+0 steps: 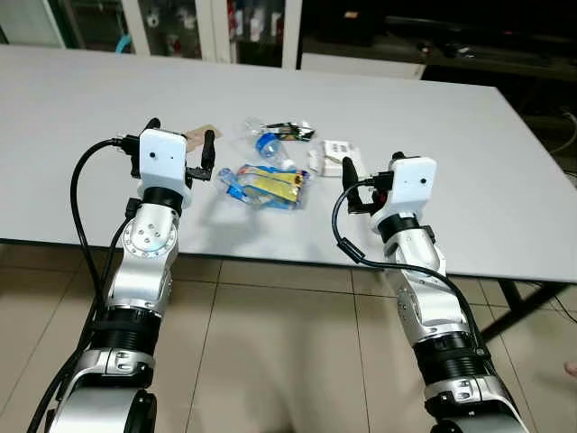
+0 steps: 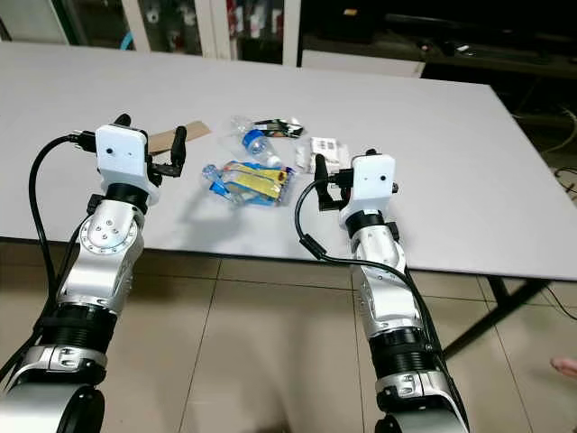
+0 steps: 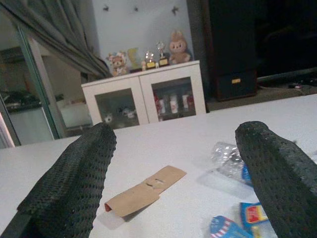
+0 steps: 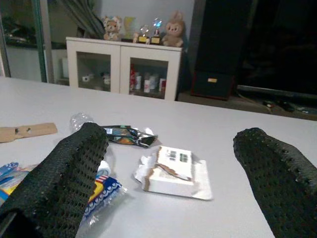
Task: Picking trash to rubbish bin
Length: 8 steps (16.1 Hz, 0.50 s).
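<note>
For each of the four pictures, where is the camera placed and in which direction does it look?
Left and right eye views: head camera, looking forward and down at the grey table; both silver arms show, left gripper and right gripper open.
Left wrist view: along its fingers toward the brown cardboard strip.
Right wrist view: along its fingers toward the torn white box.
Shared: both wrist views show the white cabinet.
</note>
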Available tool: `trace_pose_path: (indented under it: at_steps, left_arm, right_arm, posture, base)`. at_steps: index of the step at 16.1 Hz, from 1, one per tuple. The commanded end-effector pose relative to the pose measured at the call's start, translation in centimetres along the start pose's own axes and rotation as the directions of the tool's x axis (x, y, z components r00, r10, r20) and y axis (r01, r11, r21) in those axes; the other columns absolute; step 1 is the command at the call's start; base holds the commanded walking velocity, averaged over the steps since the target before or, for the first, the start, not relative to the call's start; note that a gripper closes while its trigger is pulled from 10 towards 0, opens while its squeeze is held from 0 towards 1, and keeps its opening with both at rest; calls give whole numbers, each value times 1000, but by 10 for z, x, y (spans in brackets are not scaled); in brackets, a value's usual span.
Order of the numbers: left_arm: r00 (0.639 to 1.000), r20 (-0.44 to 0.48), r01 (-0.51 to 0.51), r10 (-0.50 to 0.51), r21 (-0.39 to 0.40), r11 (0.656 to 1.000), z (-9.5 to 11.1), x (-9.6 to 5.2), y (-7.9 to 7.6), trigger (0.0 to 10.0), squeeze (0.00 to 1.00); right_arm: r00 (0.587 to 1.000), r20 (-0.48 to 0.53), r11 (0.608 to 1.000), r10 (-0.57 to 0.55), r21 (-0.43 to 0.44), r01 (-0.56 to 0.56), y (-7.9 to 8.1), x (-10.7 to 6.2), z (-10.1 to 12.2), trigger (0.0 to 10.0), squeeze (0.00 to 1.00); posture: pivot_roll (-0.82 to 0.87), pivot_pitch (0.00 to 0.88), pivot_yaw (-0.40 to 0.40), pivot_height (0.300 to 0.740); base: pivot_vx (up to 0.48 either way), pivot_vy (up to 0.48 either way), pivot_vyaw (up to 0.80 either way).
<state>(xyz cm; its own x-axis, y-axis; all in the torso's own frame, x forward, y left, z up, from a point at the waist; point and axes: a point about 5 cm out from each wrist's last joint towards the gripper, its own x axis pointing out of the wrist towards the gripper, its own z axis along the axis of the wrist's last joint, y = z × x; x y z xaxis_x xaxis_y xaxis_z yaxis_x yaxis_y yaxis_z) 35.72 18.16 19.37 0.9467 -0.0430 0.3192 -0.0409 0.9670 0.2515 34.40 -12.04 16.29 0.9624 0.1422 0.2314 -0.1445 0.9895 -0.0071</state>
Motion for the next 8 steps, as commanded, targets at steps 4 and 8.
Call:
trace_pose_path:
  at_steps: [4, 8]
  left_arm:
    - [1000, 22, 7, -7, 3, 1000, 5, 2, -4, 10000, 0]
    - [1000, 23, 8, -8, 4, 1000, 5, 2, -4, 10000, 0]
  right_arm:
    - [1000, -12, 1000, 2, 6, -2, -2, 0, -1, 10000, 0]
    - [1000, -14, 1000, 10, 6, -10, -2, 0, -2, 10000, 0]
  posture:
    - [-11, 0, -58, 740]
    - [-12, 0, -60, 740]
  base:
    - [355, 0, 0]
    - [358, 0, 0]
